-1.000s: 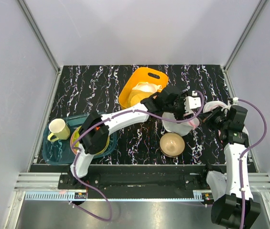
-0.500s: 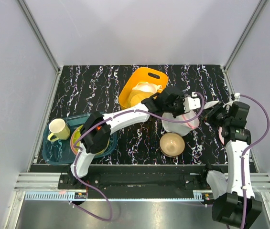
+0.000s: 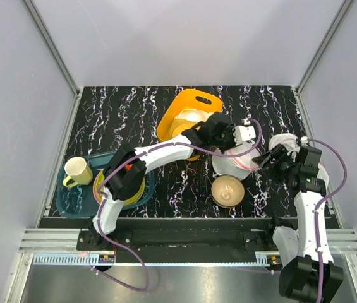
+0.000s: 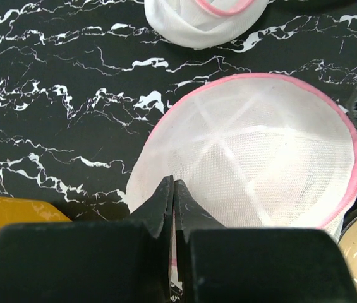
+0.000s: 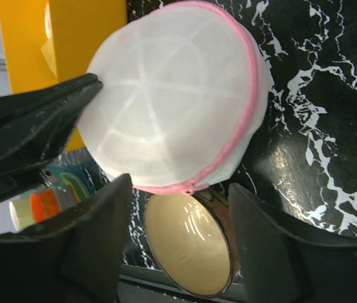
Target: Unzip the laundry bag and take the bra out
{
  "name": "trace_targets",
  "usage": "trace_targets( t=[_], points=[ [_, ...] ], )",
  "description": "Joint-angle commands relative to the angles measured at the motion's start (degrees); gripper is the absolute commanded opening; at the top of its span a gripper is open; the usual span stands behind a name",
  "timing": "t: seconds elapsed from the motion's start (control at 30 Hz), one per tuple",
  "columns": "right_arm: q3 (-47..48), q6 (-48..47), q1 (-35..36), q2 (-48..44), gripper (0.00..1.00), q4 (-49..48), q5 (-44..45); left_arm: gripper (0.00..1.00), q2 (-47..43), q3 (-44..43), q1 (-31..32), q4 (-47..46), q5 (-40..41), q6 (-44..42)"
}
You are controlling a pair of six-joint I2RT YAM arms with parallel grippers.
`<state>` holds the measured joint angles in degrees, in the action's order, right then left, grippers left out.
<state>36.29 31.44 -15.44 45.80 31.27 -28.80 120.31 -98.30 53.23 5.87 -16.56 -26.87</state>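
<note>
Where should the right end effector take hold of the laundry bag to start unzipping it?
Pinch the small pink zip pull hanging off the laundry bag trim, on the side facing the tan bowl. It juts out from the rim there, so the open right end effector likely does best coming from the bowl side, straddling the tab.

You've got laundry bag centre-right on table | bowl just in front of it | bin behind-left | mesh pouch to its right | tray far left, mug on it
</note>
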Motion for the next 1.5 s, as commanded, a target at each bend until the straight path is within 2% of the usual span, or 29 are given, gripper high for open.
trace_targets(
  t=[0.0, 0.03, 0.13, 0.23, 0.37, 0.47, 0.57, 0.63, 0.7, 0.73, 0.77, 0.8, 0.87, 0.9, 0.93, 1.03, 1.17, 1.3, 1.47],
  points=[
    [-0.43, -0.33, -0.2, -0.28, 0.77, 0.29, 0.4, 0.0, -4.12, 1.53, -1.11, -3.67, 1.09, 0.94],
    [-0.52, -0.24, -0.2, 0.07, 0.82, 0.11, 0.76, 0.0, -4.21, 1.62, -1.55, -3.67, 1.0, 1.03],
    [-1.31, 0.81, -0.2, 2.71, 0.83, -1.38, 2.86, 0.0, -4.21, 1.8, -1.9, -3.58, 1.26, 1.03],
    [-3.33, 3.62, -0.2, 3.42, 0.79, -4.88, 7.08, 0.0, -4.82, 2.23, -1.9, -2.53, 1.35, 0.77],
    [-6.94, 9.15, -0.2, 6.13, 0.7, -17.26, 2.53, 0.0, -6.14, 4.43, -1.9, -3.93, 1.35, 0.51],
    [-7.02, 10.21, -0.2, 9.74, 0.67, -22.27, 2.95, 0.0, -6.32, 4.34, -1.9, -3.15, 1.79, 0.77],
    [-6.33, 11.71, -0.2, 12.9, 0.59, -26.42, 1.39, 0.0, -7.37, 5.75, -1.9, -4.1, 1.79, 1.03],
    [-5.97, 12.68, -0.2, 14.23, 0.38, -27.48, 0.5, 0.0, -8.95, 6.63, -1.9, -4.72, 2.14, 1.3],
    [-5.8, 13.64, -0.2, 13.71, 0.24, -27.92, 0.5, 0.01, -10.96, 7.07, -1.9, -4.73, 3.37, 1.3],
    [-5.71, 13.82, -0.2, 13.27, 0.11, -27.67, 0.32, 0.06, -11.67, 7.16, -1.9, -4.46, 5.11, 1.64],
    [-5.62, 14.0, -0.29, 12.74, 0.04, -26.79, 0.41, 0.13, -12.72, 7.42, -1.9, -3.94, 5.74, 1.91],
    [-5.45, 14.17, -0.2, 11.43, 0.0, -26.17, 0.32, 0.26, -14.73, 7.86, -1.9, -3.76, 6.09, 1.74],
    [-5.36, 14.96, -0.2, 9.84, 0.0, -24.6, -0.12, 0.39, -16.77, 9.17, -1.9, -4.02, 6.45, 1.3],
    [-5.36, 15.23, -0.2, 8.44, 0.0, -23.89, -0.03, 0.57, -17.47, 9.96, -1.9, -3.94, 6.19, 1.12],
    [-5.09, 15.66, -0.2, 7.47, 0.0, -23.19, -0.12, 0.69, -18.96, 10.23, -1.82, -3.85, 5.14, 1.3],
    [-3.96, 16.11, -0.2, 4.65, 0.0, -18.8, 0.41, 0.9, -20.03, 10.32, -0.33, -1.92, 3.11, -0.1],
    [-1.41, 16.55, -0.2, 2.45, 0.0, -9.67, 3.74, 0.95, -18.81, 10.06, 3.71, 0.63, 5.13, -3.71],
    [0.09, 17.95, -0.11, 1.92, 0.0, -7.62, 3.92, 0.94, -15.99, 9.97, 7.31, 0.38, 6.01, -4.15],
    [1.23, 16.64, -0.12, 2.27, 0.0, -7.27, 4.54, 0.91, -12.91, 14.09, 9.7, -9.8, 12.25, -1.87]
  ],
)
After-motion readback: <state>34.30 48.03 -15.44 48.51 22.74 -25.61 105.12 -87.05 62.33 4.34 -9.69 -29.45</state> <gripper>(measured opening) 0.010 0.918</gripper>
